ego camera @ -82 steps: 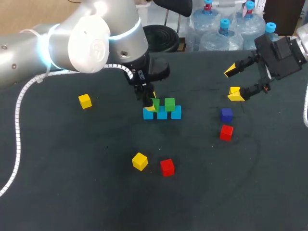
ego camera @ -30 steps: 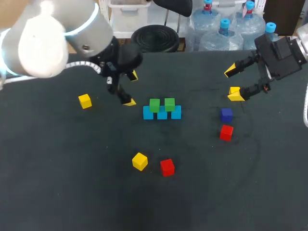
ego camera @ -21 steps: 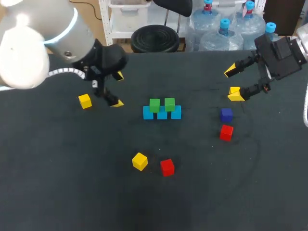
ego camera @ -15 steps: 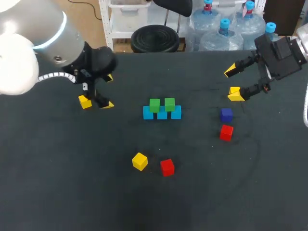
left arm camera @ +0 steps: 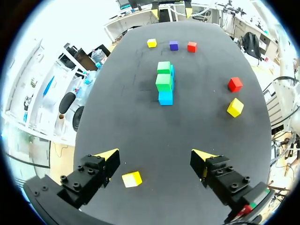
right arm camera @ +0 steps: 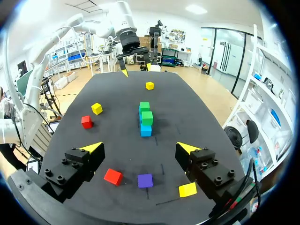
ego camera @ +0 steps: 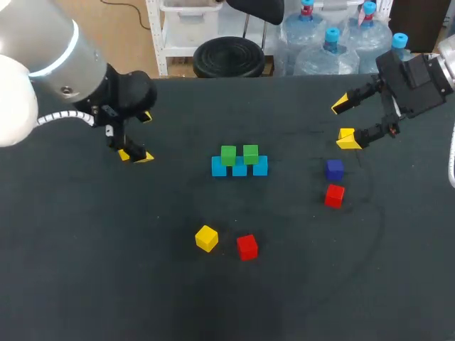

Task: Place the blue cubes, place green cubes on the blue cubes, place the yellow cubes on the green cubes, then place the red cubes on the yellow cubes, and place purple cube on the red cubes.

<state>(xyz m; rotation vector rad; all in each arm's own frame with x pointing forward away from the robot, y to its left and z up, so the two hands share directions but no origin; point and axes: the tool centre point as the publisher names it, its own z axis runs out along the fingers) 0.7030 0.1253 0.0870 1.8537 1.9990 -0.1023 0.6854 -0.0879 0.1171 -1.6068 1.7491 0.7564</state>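
Hovering over a yellow cube [left arm camera: 131,179], the left arm [ego camera: 43,64] holds its jaws spread; the right arm [ego camera: 416,82] likewise.

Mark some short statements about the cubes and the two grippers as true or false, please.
Two green cubes sit on the blue cubes: true.
The left gripper is shut on a yellow cube: false; it is open, and the cube lies on the table below its fingers.
The purple cube rests on a red cube: false; it lies near the red cube, not on it.
The right gripper is open: true.
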